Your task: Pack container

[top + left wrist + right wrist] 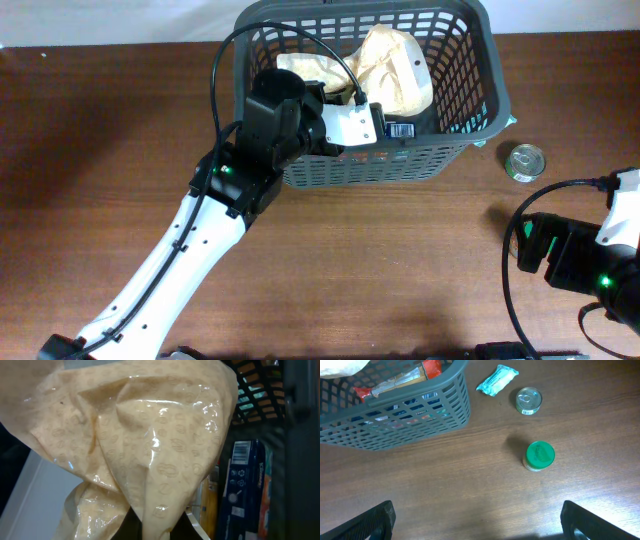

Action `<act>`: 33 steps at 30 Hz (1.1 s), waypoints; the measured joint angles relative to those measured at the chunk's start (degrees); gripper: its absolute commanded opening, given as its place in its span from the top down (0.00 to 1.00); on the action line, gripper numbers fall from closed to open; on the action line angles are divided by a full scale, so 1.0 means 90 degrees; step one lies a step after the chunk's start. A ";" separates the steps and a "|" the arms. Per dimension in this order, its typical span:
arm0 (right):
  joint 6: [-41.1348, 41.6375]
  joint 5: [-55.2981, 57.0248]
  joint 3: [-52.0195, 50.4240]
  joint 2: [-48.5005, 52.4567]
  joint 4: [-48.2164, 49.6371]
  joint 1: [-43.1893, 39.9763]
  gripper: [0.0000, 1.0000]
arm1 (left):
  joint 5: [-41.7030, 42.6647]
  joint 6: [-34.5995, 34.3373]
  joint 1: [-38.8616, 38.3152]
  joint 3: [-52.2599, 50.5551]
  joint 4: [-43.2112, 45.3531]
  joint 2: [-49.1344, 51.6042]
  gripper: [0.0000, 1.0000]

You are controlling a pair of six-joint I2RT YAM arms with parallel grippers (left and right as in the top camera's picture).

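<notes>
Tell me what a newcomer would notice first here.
The left gripper pinches a crinkled tan bag within the rim of the big grey container at the table's far edge; the bag fills the left wrist view. On the wood to the container's right lie a tin can, a green-lidded jar and a teal packet, with the right gripper open above the table.

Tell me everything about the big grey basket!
The basket is large, rectangular and dark grey, plastic by its look, with slotted lattice walls and a thick smooth rim. It stands upright, open at the top, on the brown wooden table, toward the far side. Inside are a crinkly tan bag and a blue box. The left gripper reaches in over the near wall, gripping that bag.
</notes>
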 measured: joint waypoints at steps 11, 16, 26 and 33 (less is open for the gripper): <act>0.0005 0.0000 0.0000 0.0000 0.0002 0.0000 0.01 | 0.0044 -0.0199 0.0000 0.0002 0.0204 -0.0469 0.01; 0.0002 0.0000 0.0000 0.0000 0.0000 0.0000 0.01 | 0.0032 -0.0872 0.0000 0.0015 0.0073 -0.1384 0.01; 0.0002 0.0000 -0.0002 0.0000 0.0000 0.0000 0.01 | -0.2239 -0.2120 0.0092 0.0092 -0.1593 -0.2725 0.01; 0.0002 0.0002 -0.0005 0.0000 0.0000 0.0000 0.01 | -0.2960 -0.3791 0.1668 0.0095 -0.3262 -0.3417 0.01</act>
